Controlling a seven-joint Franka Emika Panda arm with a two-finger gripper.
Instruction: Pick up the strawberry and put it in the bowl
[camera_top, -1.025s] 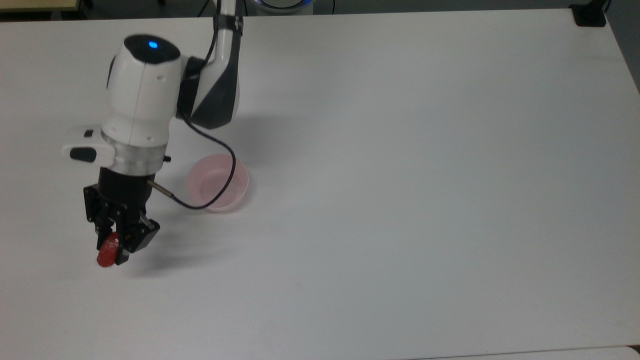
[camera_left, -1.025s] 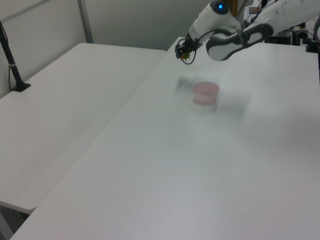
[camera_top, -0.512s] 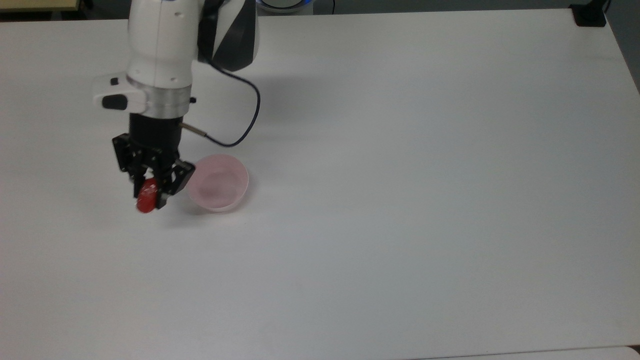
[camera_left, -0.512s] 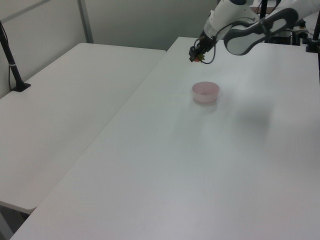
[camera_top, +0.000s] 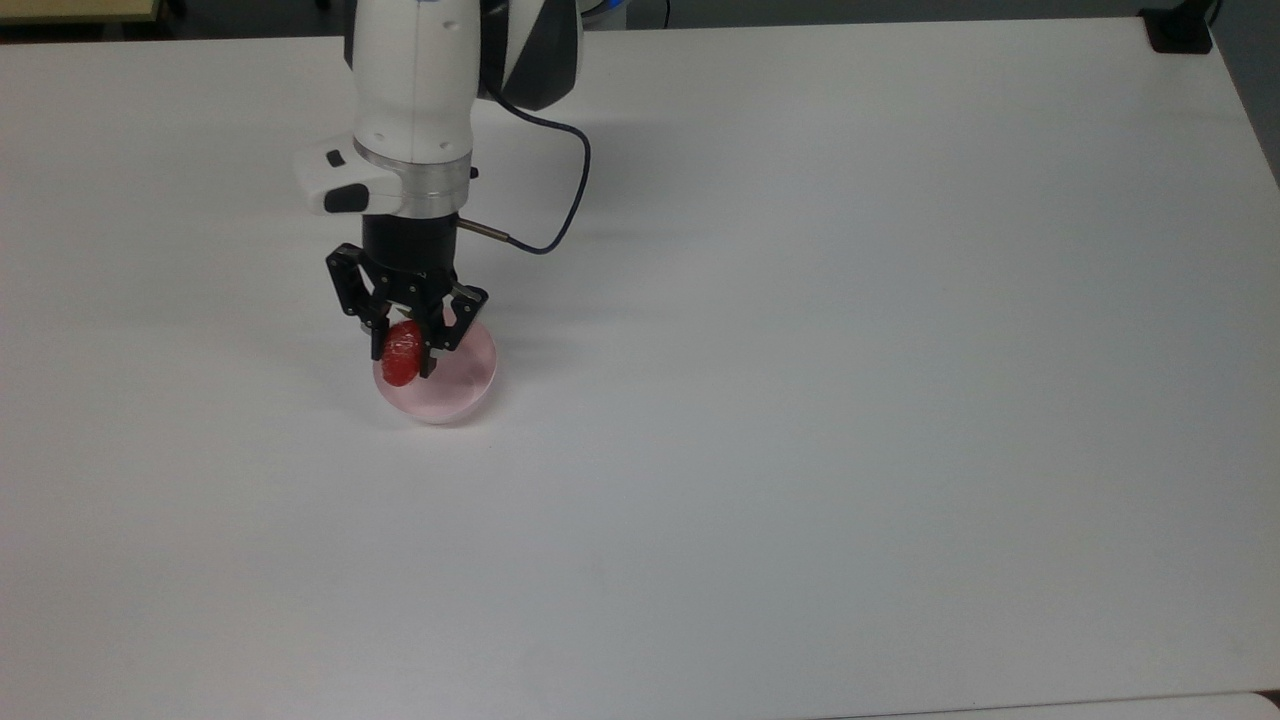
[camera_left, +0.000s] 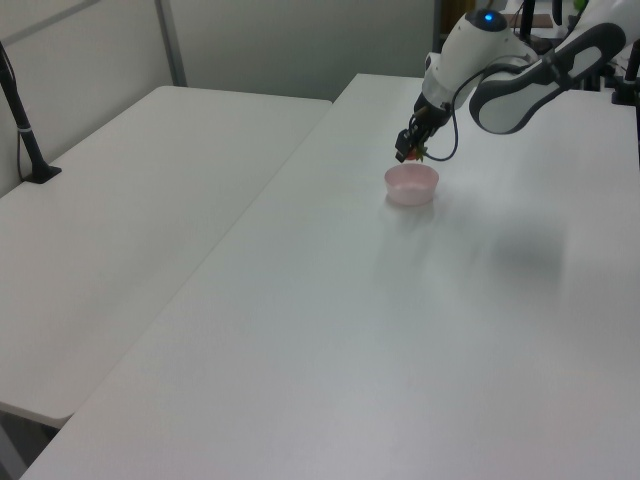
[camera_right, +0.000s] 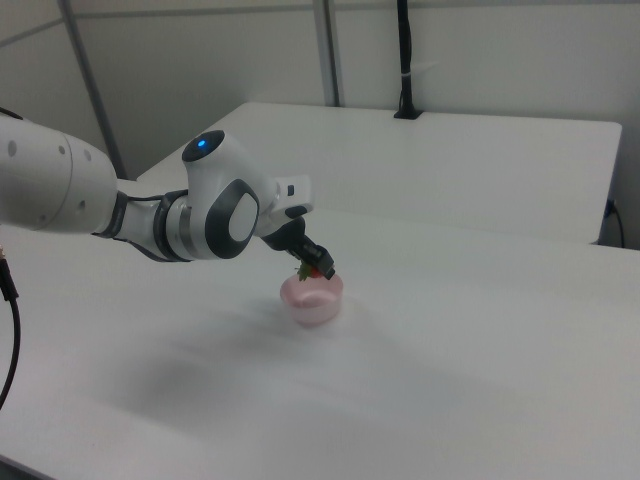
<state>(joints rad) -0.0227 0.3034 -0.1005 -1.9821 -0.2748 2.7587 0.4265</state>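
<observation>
My gripper (camera_top: 403, 352) is shut on the red strawberry (camera_top: 401, 351), which hangs between the black fingers over the left part of the pale pink bowl (camera_top: 459, 385) in the top view. In the right view the strawberry (camera_right: 313, 270) with its green cap sits just above the rim of the bowl (camera_right: 313, 298), held by the gripper (camera_right: 312, 266). In the left view the gripper (camera_left: 412, 152) hovers directly over the far side of the bowl (camera_left: 411, 185). The arm's wrist hides the bowl's far rim in the top view.
The bowl stands on a wide white table (camera_top: 850, 350). A dark cable (camera_top: 560, 200) loops from the wrist toward the top view's right. A second white table (camera_left: 130, 200) adjoins at the left view's left, with a black post (camera_left: 25, 130) on it.
The arm has carried the strawberry toward the top view's right and upward in the picture, from beside the bowl to over it. The bowl has stayed put.
</observation>
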